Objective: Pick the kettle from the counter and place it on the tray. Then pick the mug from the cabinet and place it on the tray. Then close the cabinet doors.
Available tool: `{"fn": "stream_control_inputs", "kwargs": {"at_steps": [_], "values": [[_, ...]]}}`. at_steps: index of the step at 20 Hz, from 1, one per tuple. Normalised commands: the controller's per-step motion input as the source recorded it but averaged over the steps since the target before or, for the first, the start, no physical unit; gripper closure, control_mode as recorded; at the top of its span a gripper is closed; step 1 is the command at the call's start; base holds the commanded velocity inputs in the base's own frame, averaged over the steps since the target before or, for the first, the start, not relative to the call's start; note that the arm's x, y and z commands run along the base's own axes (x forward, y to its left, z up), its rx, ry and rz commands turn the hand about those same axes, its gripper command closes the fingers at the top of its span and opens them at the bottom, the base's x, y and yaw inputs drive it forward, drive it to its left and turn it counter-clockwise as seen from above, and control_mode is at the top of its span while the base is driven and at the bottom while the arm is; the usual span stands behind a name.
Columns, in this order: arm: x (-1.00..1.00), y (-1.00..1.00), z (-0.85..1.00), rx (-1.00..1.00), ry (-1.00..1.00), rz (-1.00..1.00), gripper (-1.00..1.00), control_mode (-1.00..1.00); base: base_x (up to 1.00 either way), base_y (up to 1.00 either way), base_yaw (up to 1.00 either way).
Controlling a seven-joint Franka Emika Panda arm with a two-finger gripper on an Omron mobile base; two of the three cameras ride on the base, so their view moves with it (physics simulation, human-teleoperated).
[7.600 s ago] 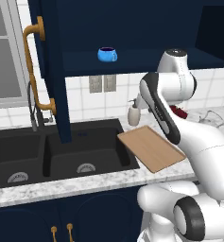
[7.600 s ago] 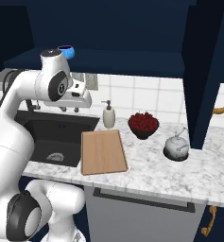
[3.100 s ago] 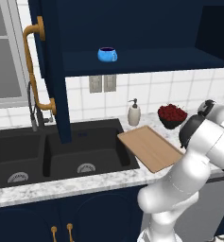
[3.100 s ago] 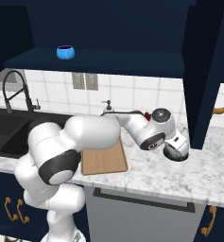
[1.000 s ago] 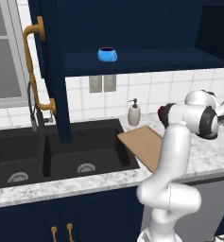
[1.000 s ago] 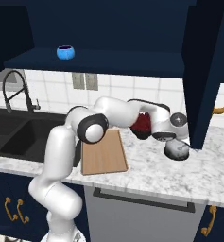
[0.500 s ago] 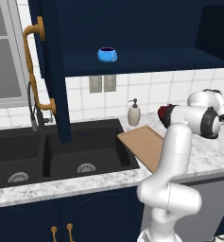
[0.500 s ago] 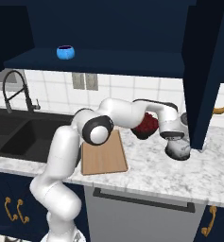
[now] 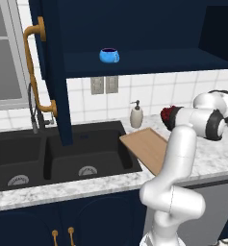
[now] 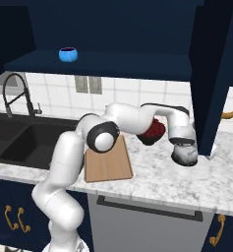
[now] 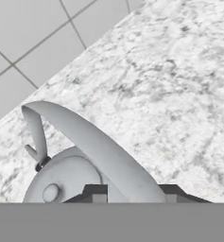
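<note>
Hand view first: the gripper (image 11: pixel 130 194) sits right over the kettle (image 11: pixel 68 175), its two dark fingertips straddling the arched handle, one on each side. They look drawn in close around the handle, though I cannot tell whether they actually pinch it yet. The kettle stands upright on the counter (image 11: pixel 179 85), near the tiled wall.

From the right base view, the arm reaches across the counter (image 10: pixel 152 179) and the hand points straight down onto the kettle (image 10: pixel 186 156), which rests on the marble by the edge of the open cabinet door (image 10: pixel 214 74). Just left of it sits a bowl of red fruit (image 10: pixel 154 132), and further left the tray (image 10: pixel 108 161) lies flat, bare. Beyond that is the black sink (image 10: pixel 24 138). Up in the cabinet (image 10: pixel 103 61), the mug (image 10: pixel 68 53) stands on the shelf.
</note>
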Motion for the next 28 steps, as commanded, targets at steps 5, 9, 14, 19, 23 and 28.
{"fn": "stream_control_inputs", "kwargs": {"at_steps": [5, 9, 14, 19, 23, 28], "values": [[0.0, 0.34, -0.28, 0.0, -0.1, 0.0, 1.0, -1.0, 0.0, 0.0, 0.0], [-0.11, 0.32, -0.03, 0.0, -0.11, 0.0, 1.0, -1.0, 0.0, 0.0, 0.0], [-0.42, 0.13, 0.15, -0.04, -0.11, 0.0, 1.0, -1.0, 0.0, 0.0, 0.0], [-0.48, 0.11, 0.39, -0.11, -0.1, 0.0, 1.0, -1.0, 0.0, 0.0, 0.0], [-0.5, 0.57, 0.26, -0.14, -0.01, 0.0, 1.0, -1.0, 0.0, 0.0, 0.0], [-0.46, 0.65, 0.31, -0.1, 0.0, 0.0, 1.0, -1.0, 0.0, 0.0, 0.0]]}}
